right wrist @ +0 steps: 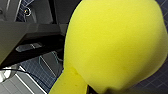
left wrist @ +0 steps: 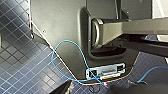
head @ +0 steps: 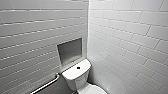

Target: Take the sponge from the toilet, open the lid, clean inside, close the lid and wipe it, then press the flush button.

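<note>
Seemingly firm, the right gripper [right wrist: 86, 87] is clamped on the sponge [right wrist: 112, 45], pinching it nr one end. The fat yellow bulk hangs over dark floor tiles [right wrist: 45, 70], well apart from the toilet [head: 76, 75]. Tank, flush button [head: 78, 67] and a sliver of the lid [head: 96, 89], prob. down, sit in a tiled corner, w/ a grab bar [head: 46, 85] on one side and the wall [head: 125, 50] close on the other. Risks, as judged: soft foam gripped off-centre may flex or slip out when pressed inside the bowl, and the tight corner may snag an arm on bar or wall. Head cam gives the toilet's position; right wrist cam gives the grip; left wrist cam gives the robot's base [left wrist: 62, 30] and a loose blue cable [left wrist: 67, 41], which could catch.
</note>
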Controlling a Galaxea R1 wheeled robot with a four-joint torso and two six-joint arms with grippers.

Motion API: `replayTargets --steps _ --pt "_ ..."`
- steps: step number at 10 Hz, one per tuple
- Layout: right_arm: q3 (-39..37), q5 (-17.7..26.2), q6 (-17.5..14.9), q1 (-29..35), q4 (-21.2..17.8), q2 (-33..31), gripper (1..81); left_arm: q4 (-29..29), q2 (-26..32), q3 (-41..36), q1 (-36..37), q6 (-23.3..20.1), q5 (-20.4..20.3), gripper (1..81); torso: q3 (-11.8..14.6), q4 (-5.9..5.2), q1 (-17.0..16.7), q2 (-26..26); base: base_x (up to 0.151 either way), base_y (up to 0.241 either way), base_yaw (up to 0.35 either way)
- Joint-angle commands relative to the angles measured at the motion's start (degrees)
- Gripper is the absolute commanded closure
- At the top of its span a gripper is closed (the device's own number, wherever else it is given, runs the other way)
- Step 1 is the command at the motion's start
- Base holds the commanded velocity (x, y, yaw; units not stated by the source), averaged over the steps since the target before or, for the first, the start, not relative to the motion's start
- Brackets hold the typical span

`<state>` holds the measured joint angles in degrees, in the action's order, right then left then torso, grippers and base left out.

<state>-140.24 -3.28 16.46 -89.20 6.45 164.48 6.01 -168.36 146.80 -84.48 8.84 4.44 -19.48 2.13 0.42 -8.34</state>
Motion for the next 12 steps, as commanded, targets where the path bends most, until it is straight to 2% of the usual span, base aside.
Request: replayTargets --steps 1,7,12 --pt "0.4 3.7 -0.2 0.7 -0.5 -0.4 81.1 -0.6 0.3 -0.4 1.2 -0.1 3.6 1.0 0.0 0.00 0.0 0.0 0.104 0.000 0.000" --pt "0.2 3.7 -0.2 0.7 -0.2 -0.1 81.1 -0.6 0.1 -0.5 1.2 -0.1 3.6 1.0 0.0 0.00 0.0 0.0 0.103 0.000 0.000" --pt "1.8 3.7 -0.3 0.7 -0.2 -0.8 81.1 -0.5 0.7 -1.2 1.2 -0.2 3.6 1.0 0.0 0.00 0.0 0.0 0.000 0.000 0.000"
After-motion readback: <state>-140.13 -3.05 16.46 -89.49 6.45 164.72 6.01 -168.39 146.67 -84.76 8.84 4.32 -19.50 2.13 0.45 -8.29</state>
